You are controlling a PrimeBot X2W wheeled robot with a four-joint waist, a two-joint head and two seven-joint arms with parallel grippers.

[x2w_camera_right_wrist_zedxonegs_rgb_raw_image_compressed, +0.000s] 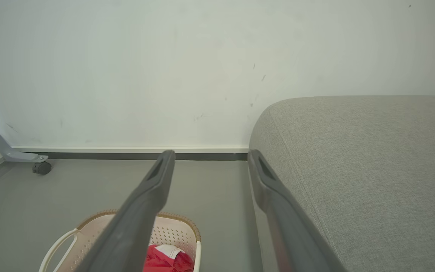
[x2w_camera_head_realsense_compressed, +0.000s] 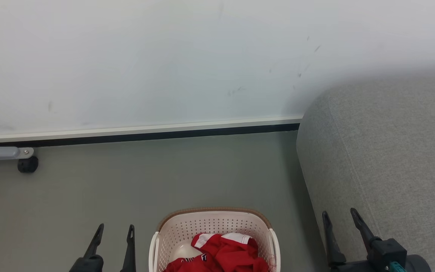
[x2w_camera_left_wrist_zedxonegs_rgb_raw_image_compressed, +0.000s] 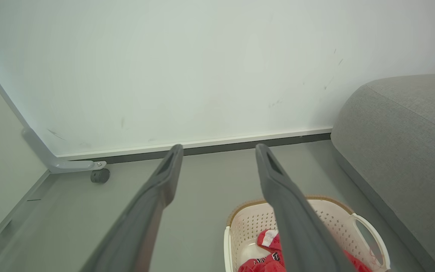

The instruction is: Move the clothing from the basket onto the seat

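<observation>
Dark fingers [x2w_camera_head_realsense_compressed: 130,245] of the left jaws are rising from the bottom edge of the head view, spread wide and holding nothing. The right jaws, their fingers [x2w_camera_head_realsense_compressed: 361,226] likewise standing apart and empty, are hanging near the rounded edge of the seat [x2w_camera_head_realsense_compressed: 391,170]. Between the two pairs, and below their tips, the basket [x2w_camera_head_realsense_compressed: 212,226] is sitting on the floor [x2w_camera_head_realsense_compressed: 164,177]. Inside it the clothing [x2w_camera_head_realsense_compressed: 229,253] is lying bunched, heaped toward the side nearer the seat. The heap is showing no clear long axis, and a white-banded fold is lying uppermost.

The left jaws are standing nearer the basket, so that arm is probably the better placed for reaching down and to its right, over the brown rim. The seat is lying to the right of the basket, offering a broad landing surface for the carry. Open floor is surrounding the basket. The wall [x2w_camera_head_realsense_compressed: 164,56] and a caster [x2w_camera_head_realsense_compressed: 28,165] are standing well apart from it.
</observation>
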